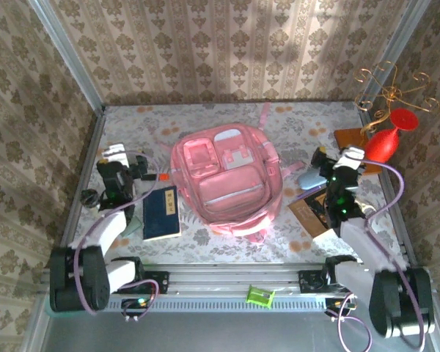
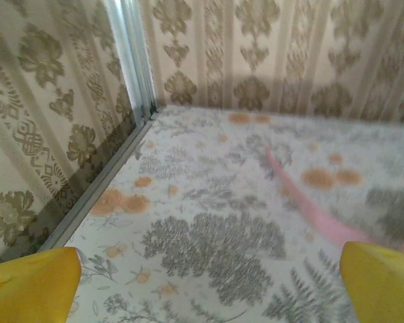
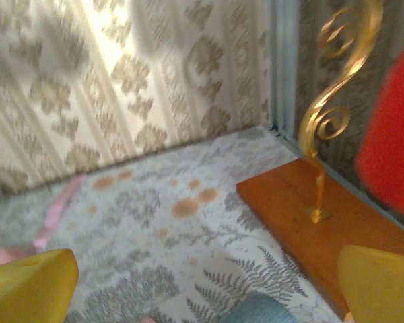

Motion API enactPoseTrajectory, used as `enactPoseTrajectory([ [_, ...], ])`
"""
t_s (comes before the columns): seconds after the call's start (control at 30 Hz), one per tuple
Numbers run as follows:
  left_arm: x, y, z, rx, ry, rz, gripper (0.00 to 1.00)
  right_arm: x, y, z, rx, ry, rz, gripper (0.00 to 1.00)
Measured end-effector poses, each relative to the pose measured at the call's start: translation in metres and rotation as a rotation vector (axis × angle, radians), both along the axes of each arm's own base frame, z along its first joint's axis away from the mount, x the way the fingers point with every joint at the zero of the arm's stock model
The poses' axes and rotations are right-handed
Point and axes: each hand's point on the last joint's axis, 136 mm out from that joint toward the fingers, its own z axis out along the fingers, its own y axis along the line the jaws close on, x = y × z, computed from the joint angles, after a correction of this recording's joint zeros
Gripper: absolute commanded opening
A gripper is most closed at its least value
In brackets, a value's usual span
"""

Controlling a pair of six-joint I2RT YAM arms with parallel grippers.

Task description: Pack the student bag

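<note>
The large soft pink fabric student bag [image 1: 227, 180] lay flat in the middle of the floral-patterned table [image 1: 293, 121], its front pockets facing up, between the two arms. The left gripper [image 2: 202, 296] hung over the table's left side, aimed toward the back-left corner. Its yellow fingertips [image 2: 27, 286] sat far apart with only cloth between them, so it was released and held nothing. A thin pink strap [image 2: 303, 202] trailed across the cloth ahead of it. A dark blue book [image 1: 161, 213] lay just beside the bag's left edge, close to the left arm.

The right gripper [image 3: 202, 296] was likewise spread wide and empty, its yellow pads [image 3: 380, 282] well apart, on the bag's right side. It faced the back-right corner, where a flat brown wooden board [image 3: 323, 222] carried a curled gold wire stand [image 3: 330, 101], with a red vase [image 3: 390, 148] beside the stand. A rounded blue-grey object [image 3: 256, 311] lay on the cloth just ahead of this gripper. A flat brown booklet [image 1: 312, 213] rested near the right arm, and a small bright green item [image 1: 260, 295] sat on the metal rail at the near edge
</note>
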Motion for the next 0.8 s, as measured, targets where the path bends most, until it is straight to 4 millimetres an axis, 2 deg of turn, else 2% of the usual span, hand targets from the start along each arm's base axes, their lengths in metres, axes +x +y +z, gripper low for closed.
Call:
enactPoseTrajectory([
  [0.07, -0.001, -0.01, 0.017, -0.109, -0.014, -0.028, 0.95, -0.003, 0.007, 0.014, 0.072, -0.019, 0.039, 0.93],
  [0.13, 0.0, -0.031, 0.018, -0.197, 0.015, -0.087, 0.94, 0.004, 0.029, 0.014, 0.134, 0.022, 0.128, 0.9],
  [0.2, -0.005, -0.068, 0.003, -0.254, 0.105, -0.173, 0.92, 0.015, 0.068, 0.002, 0.172, 0.134, 0.261, 0.89],
  [0.27, -0.018, -0.116, -0.021, -0.269, 0.247, -0.286, 0.91, 0.022, 0.12, -0.017, 0.175, 0.291, 0.425, 0.83],
  [0.33, -0.029, -0.15, -0.041, -0.269, 0.387, -0.374, 0.86, 0.021, 0.161, -0.034, 0.182, 0.418, 0.544, 0.82],
  [0.37, -0.032, -0.16, -0.052, -0.272, 0.46, -0.394, 0.84, 0.02, 0.178, -0.044, 0.198, 0.471, 0.6, 0.8],
  [0.5, -0.025, -0.172, -0.082, -0.283, 0.637, -0.4, 0.78, 0.015, 0.204, -0.088, 0.275, 0.643, 0.681, 0.68],
  [0.6, -0.02, -0.18, -0.096, -0.277, 0.726, -0.414, 0.74, 0.021, 0.214, -0.117, 0.288, 0.756, 0.695, 0.66],
  [0.8, -0.018, -0.197, -0.128, -0.317, 0.842, -0.458, 0.68, 0.02, 0.233, -0.147, 0.317, 0.854, 0.751, 0.68],
])
